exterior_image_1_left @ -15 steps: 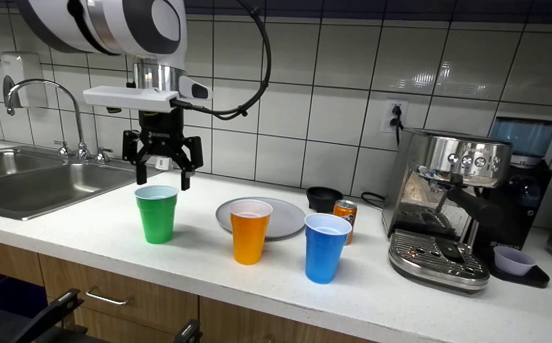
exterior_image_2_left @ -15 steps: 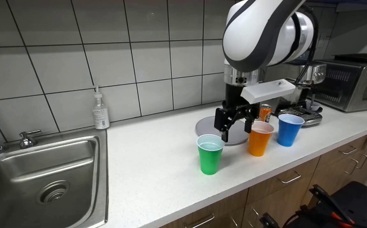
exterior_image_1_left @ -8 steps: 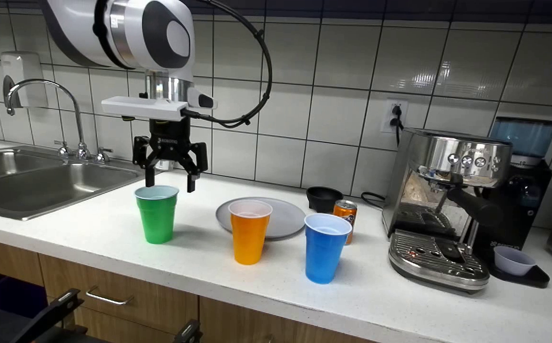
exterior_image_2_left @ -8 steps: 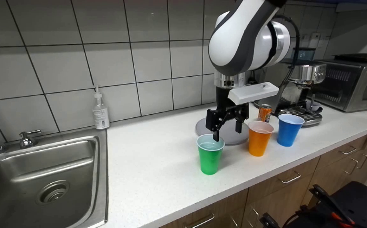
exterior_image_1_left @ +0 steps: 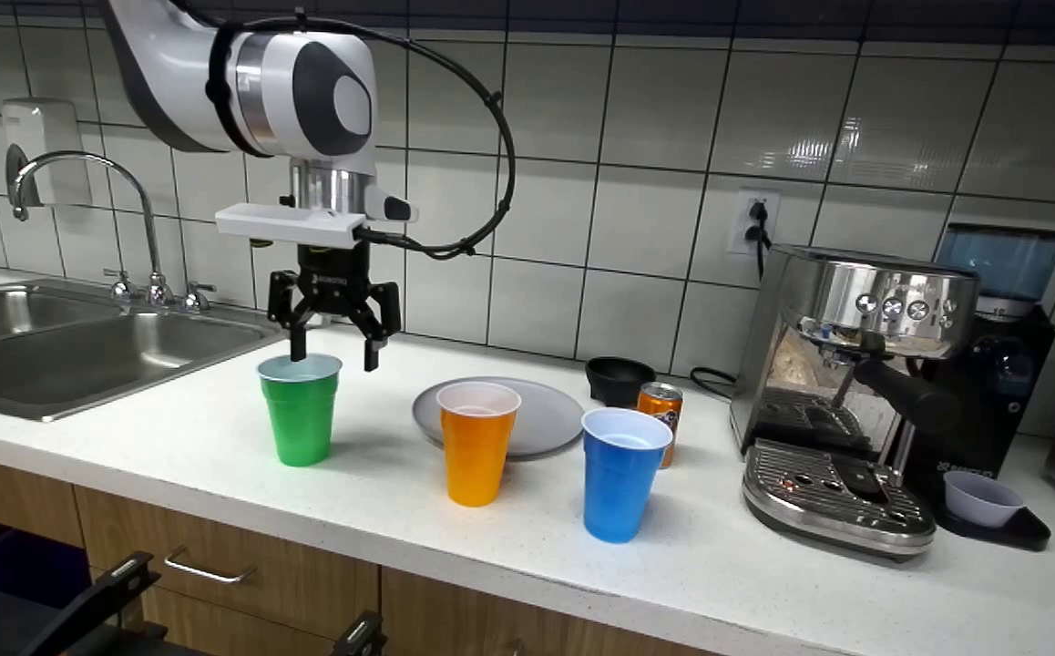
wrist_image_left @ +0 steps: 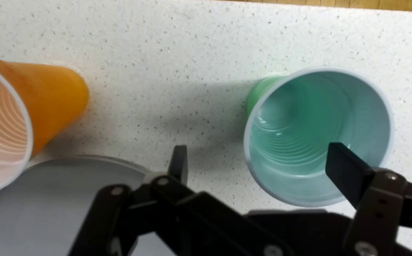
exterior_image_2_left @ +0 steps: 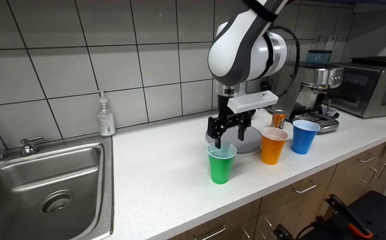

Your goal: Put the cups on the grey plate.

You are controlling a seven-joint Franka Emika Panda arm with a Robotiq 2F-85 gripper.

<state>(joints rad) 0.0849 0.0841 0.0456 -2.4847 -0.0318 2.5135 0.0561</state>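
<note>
Cups (exterior_image_1_left: 477, 460) stand apart near the counter edge (exterior_image_1_left: 377, 553).

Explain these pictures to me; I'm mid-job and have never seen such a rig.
The machine is one robot arm ending in black jaws. Two cameras watch from outside; the wrist view looks down from beside the jaws. On the counter stand a green cup, an orange cup and a blue cup, upright and off the grey plate. Nearer the wall are a black cup and an orange can, a coffee machine alongside. Nothing is held: the jaws stand open, one finger across the green cup's mouth in the wrist view.
</note>
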